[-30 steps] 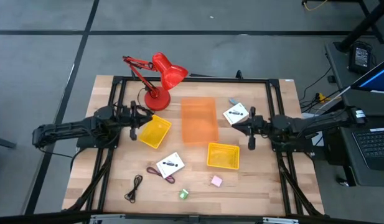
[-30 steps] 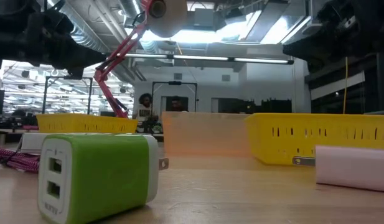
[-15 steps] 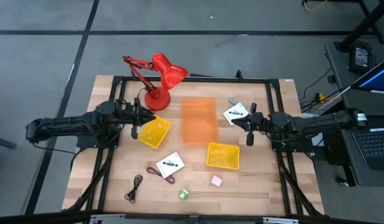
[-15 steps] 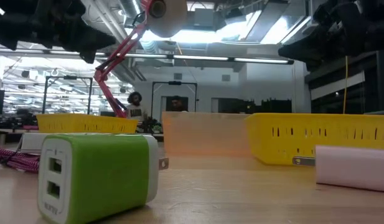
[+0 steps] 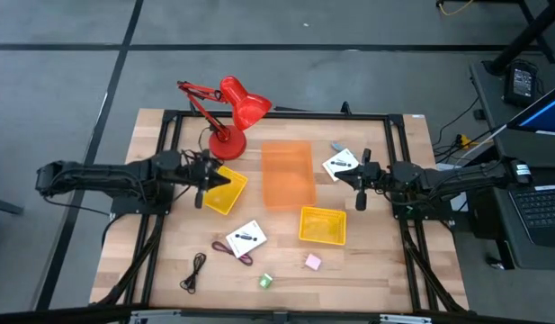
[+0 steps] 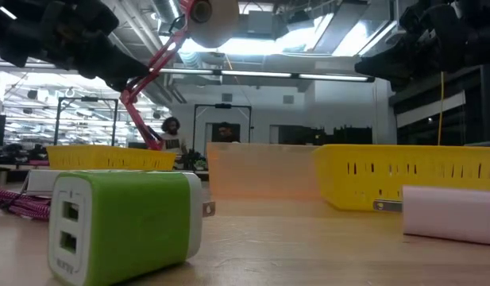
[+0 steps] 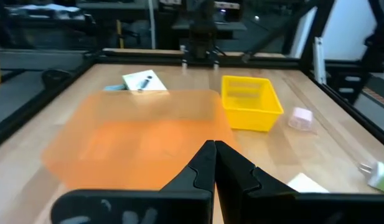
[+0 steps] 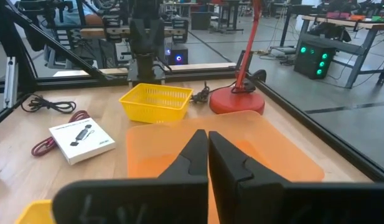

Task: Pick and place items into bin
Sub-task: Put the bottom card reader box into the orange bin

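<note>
Left arm had moved only a little since the earlier frame: the left hand [image 5: 208,177] then hung at the edge of the left yellow bin [image 5: 224,191], as it had a second before. Right hand [image 5: 359,183] had shifted slightly toward the back of the table and hung beside the upper white card [image 5: 340,165]. Nothing on the surface [image 5: 169,252] had shifted.

Left hand: fingers [image 7: 204,169] pressed together, nothing between them. Right hand: fingers [image 8: 207,155] likewise closed on nothing.

Items, all outside the bins:
- upper white card, near the right hand, a small grey object [image 5: 335,144] just beyond it
- lower white card [image 5: 246,238] in the front middle, lying on the maroon cord [image 5: 234,254]
- black cord [image 5: 195,271] at the front left
- green charger block [image 5: 266,281] at the front edge; prongs visible in the low view [image 6: 121,225]
- pink block [image 5: 313,261] in front of the right yellow bin [image 5: 322,225]

Orange translucent bin [image 5: 287,173] sat at centre between the two hands. Red desk lamp [image 5: 230,112] stood at the back left, its base just beyond the left yellow bin.
</note>
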